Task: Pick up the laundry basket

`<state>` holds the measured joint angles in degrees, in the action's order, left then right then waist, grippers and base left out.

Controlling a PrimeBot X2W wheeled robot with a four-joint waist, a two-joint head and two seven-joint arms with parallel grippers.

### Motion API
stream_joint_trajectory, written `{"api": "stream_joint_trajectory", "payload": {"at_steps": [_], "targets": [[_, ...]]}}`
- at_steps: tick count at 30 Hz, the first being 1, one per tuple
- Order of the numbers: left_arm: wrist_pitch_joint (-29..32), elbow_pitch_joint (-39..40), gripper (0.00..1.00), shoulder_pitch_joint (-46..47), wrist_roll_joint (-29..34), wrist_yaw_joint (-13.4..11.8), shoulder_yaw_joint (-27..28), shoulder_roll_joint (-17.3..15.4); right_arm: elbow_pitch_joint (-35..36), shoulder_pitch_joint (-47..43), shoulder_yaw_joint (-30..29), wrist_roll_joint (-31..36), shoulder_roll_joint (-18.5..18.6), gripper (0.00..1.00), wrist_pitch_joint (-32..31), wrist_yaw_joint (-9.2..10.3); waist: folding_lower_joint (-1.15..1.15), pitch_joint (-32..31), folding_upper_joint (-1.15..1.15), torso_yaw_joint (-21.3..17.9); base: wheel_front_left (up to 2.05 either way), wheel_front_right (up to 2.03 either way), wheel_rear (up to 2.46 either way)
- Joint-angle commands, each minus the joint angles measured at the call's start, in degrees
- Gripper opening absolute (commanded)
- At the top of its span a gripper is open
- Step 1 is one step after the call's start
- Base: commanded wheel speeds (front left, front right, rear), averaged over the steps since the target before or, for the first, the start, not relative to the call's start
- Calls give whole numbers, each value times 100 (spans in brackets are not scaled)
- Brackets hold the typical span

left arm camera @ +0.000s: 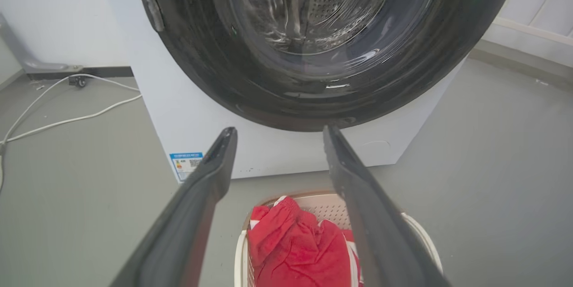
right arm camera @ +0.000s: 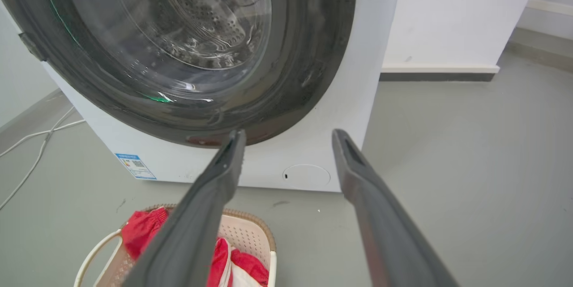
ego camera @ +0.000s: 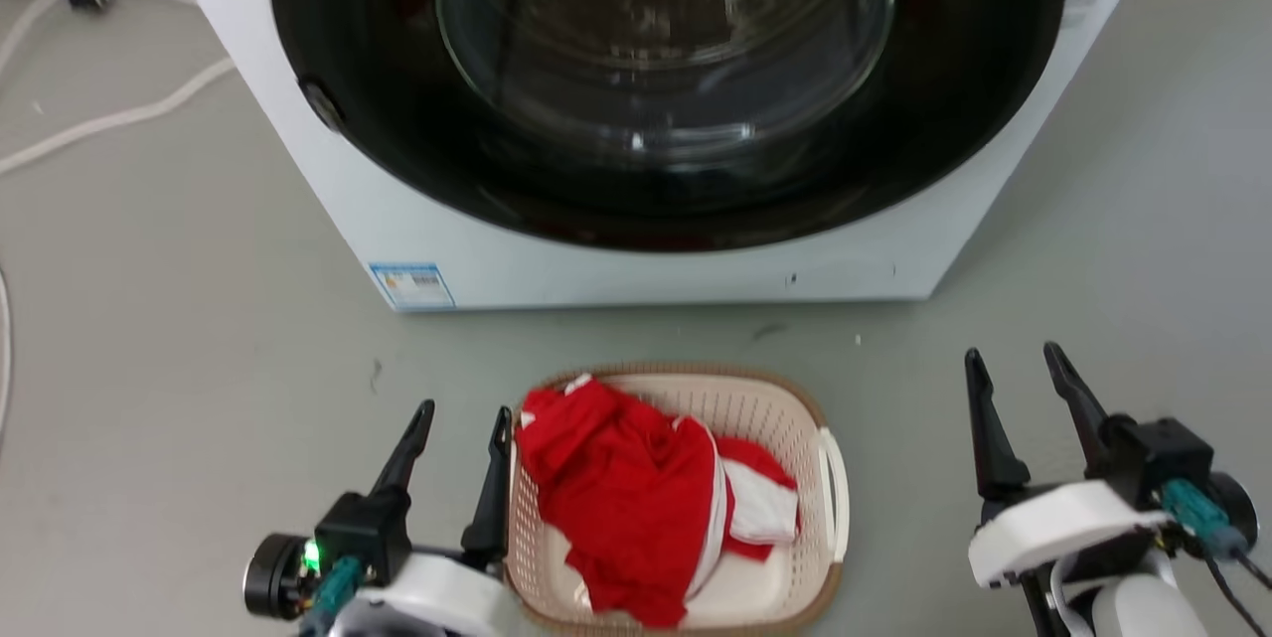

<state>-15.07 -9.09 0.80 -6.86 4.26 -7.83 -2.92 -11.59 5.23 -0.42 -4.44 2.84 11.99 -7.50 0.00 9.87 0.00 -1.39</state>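
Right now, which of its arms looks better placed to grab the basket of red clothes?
The left. The left tool, open, hangs close beside the left rim of the laundry basket; the right tool, also open, stands well off, with bare floor between.

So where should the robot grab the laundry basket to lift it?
Grab the laundry basket by its white loop handles. The right tool takes the right handle from the right, and the left tool takes the left handle from the left. It is wide and holds red clothes, so two grips probably keep it level.
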Motion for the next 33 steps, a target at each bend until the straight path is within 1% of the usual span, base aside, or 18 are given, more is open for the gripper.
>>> {"api": "stream_joint_trajectory", "payload": {"at_steps": [1, 6, 11, 15, 16, 18, 19, 20, 23, 26, 33], "targets": [[-16, -205, 100, 247, 17, 60, 66, -16, -104, 208, 25, 33, 6, 100, -54, 2, 0, 541, 0, -35, 0, 0, 0], [-15, -916, 100, 827, -25, 153, 206, -132, -397, 621, 98, 108, 6, 100, -193, 2, 0, 1234, 0, -62, 0, 0, 0], [-16, -1742, 100, 1520, -36, 215, 280, -299, -875, 1105, 217, 79, 5, 100, -377, 2, 0, 1802, 0, -92, 0, 0, 0], [-14, -2575, 100, 2100, -57, 273, 177, -432, -1413, 1595, 310, 104, 5, 100, -612, 2, 0, 2228, 0, -104, 0, 0, 0], [-14, -2575, 100, 2100, -57, 273, 177, -432, -1413, 1595, 310, 104, 5, 100, -612, 2, 0, 2228, 0, -104, 0, 0, 0], [-13, -3005, 100, 2444, -97, 281, 95, -492, -1744, 1834, 392, 5, 4, 100, -761, 2, 0, 2418, 0, -97, 0, 0, 0], [35, -3427, 100, 2742, -138, 304, -30, -533, -2094, 2096, 467, -103, 9, 100, -920, 2, 0, 2596, 0, -85, 0, 0, 0], [35, -3427, 100, 2742, -138, 304, -30, -533, -2094, 2096, 467, -103, 9, 100, -920, 2, 0, 2596, 0, -85, 0, 0, 0], [125, -3963, 100, 3206, -258, 316, -245, -579, -2601, 2479, 579, -177, 6, 100, -1128, 2, 0, 2842, 0, -53, 0, 0, 0], [328, -4428, 100, 3577, -497, 321, -632, -599, -3089, 2820, 691, -332, 5, 100, -1304, 2, 0, 3045, 0, -23, 0, 0, 0], [833, -4951, 100, 4242, -1304, 320, -1511, -786, -4041, 3549, 1066, -732, 7, 100, -1562, 2, 0, 3436, 0, 0, 0, 0, 0]]}}
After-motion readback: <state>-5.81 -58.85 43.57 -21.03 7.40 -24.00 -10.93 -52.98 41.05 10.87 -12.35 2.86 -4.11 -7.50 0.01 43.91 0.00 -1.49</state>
